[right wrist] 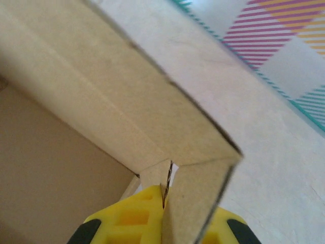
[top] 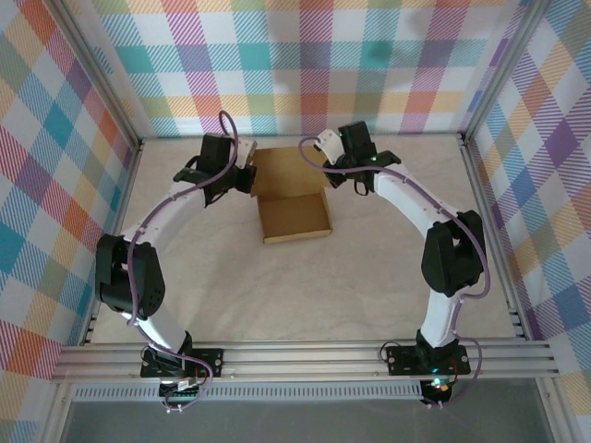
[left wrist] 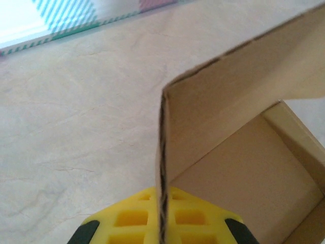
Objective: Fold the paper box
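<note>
The paper box [top: 294, 218] is a brown cardboard mailer lying mid-table, its shallow tray toward me and its lid panel [top: 282, 172] raised at the far side. My left gripper [top: 244, 175] is at the lid's left edge. In the left wrist view my left gripper [left wrist: 163, 223] is shut on an upright side flap [left wrist: 213, 112] whose corrugated edge runs between the yellow fingers [left wrist: 132, 218]. My right gripper [top: 330, 166] is at the lid's right edge. In the right wrist view my right gripper [right wrist: 165, 213] is shut on a flap [right wrist: 195, 198] at the lid's corner.
The beige table [top: 369, 277] is enclosed by plaid walls [top: 55, 185] on the left, back and right. An aluminium rail [top: 305, 355] carrying both arm bases runs along the near edge. Open surface lies in front of the box.
</note>
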{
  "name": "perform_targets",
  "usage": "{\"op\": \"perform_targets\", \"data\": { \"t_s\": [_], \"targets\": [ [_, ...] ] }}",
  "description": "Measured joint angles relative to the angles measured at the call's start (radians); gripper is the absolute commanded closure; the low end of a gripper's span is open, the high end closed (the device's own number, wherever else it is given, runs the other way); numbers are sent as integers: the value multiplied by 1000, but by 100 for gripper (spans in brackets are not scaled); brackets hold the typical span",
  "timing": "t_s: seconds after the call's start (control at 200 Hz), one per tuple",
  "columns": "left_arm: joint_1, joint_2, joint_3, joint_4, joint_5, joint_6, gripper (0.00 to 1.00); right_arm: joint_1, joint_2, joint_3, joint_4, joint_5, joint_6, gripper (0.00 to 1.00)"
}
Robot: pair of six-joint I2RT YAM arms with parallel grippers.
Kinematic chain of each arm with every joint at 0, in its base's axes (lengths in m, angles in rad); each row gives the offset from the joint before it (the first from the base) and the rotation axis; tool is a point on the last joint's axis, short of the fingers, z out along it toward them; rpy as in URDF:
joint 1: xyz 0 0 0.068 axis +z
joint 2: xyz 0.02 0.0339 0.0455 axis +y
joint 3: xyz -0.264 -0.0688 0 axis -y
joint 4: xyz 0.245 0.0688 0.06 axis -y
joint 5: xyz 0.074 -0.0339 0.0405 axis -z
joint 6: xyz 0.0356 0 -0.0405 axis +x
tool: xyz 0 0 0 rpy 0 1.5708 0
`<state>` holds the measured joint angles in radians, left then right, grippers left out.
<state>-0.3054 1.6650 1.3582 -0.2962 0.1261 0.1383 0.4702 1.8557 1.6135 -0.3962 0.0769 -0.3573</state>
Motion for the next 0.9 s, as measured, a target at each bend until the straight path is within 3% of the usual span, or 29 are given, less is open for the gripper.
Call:
{"op": "perform_targets", "data": {
  "t_s": [0.405,0.9],
  "targets": [
    [-128,10,-38,154,-290,-279,100,95,-77,-124,146,305,402,100],
    [-209,96,-18,214,-443,-420,100,121,-114,-319,327,426,723,100]
  ]
}}
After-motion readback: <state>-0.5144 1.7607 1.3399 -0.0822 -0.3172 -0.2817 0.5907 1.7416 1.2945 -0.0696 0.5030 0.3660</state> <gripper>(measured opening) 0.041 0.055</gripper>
